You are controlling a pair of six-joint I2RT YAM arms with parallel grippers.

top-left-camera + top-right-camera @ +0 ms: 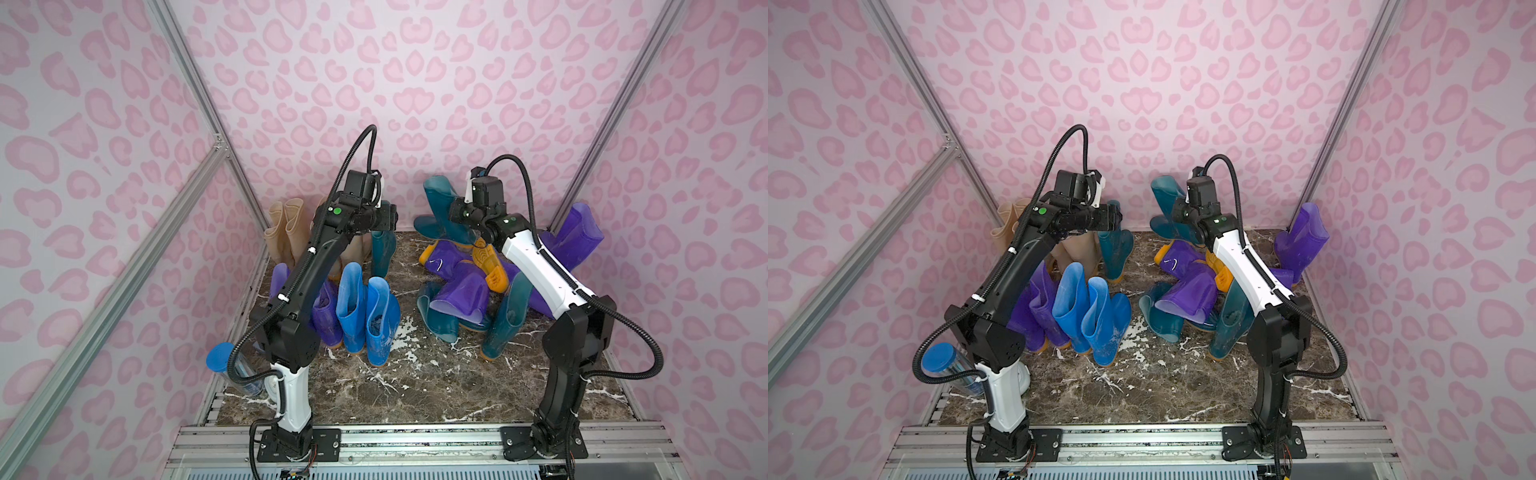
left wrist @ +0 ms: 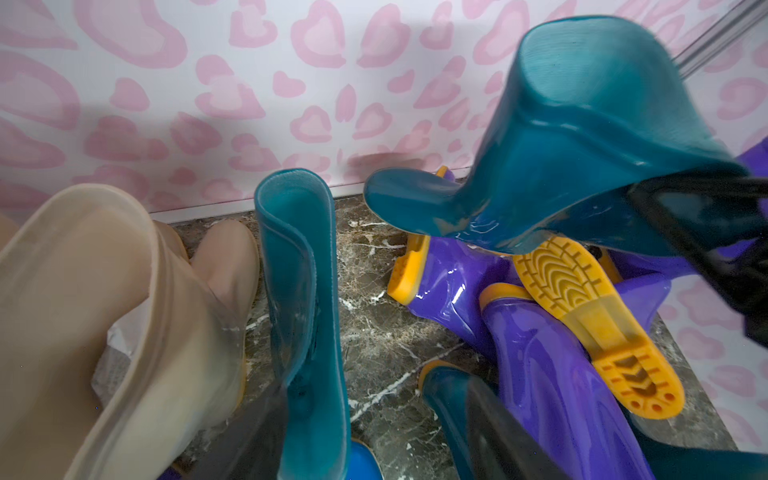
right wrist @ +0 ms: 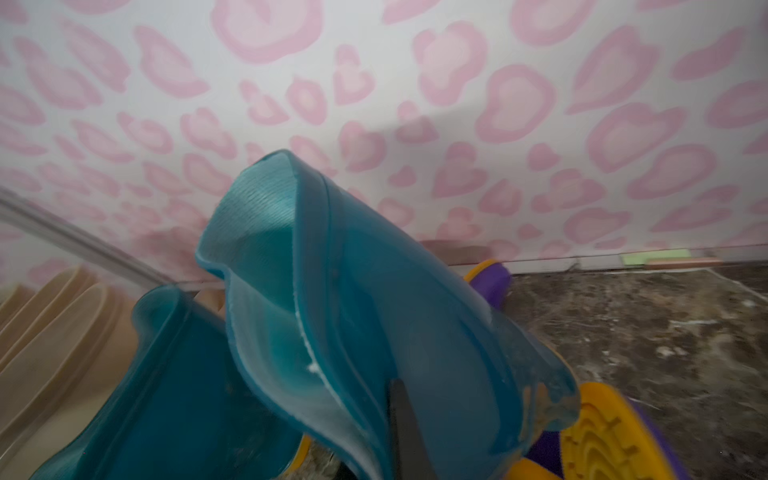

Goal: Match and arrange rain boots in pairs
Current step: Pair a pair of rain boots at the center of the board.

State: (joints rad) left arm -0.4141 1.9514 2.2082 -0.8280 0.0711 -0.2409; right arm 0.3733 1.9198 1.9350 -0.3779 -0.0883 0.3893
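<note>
Standing: two blue boots

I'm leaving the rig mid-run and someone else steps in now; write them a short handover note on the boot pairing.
Left tool: open, astride the upright teal boot beside the beige boots.
Right tool: shut on a lifted teal boot.
Done: beige, purple boots and blue boots stand grouped on the left arm's side.
To do, likely: set the held boot by the upright one; sort the purple-and-teal pile.

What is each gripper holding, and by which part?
Right gripper pinches the raised dark teal boot by its top rim; left gripper is open, holding nothing.
</note>
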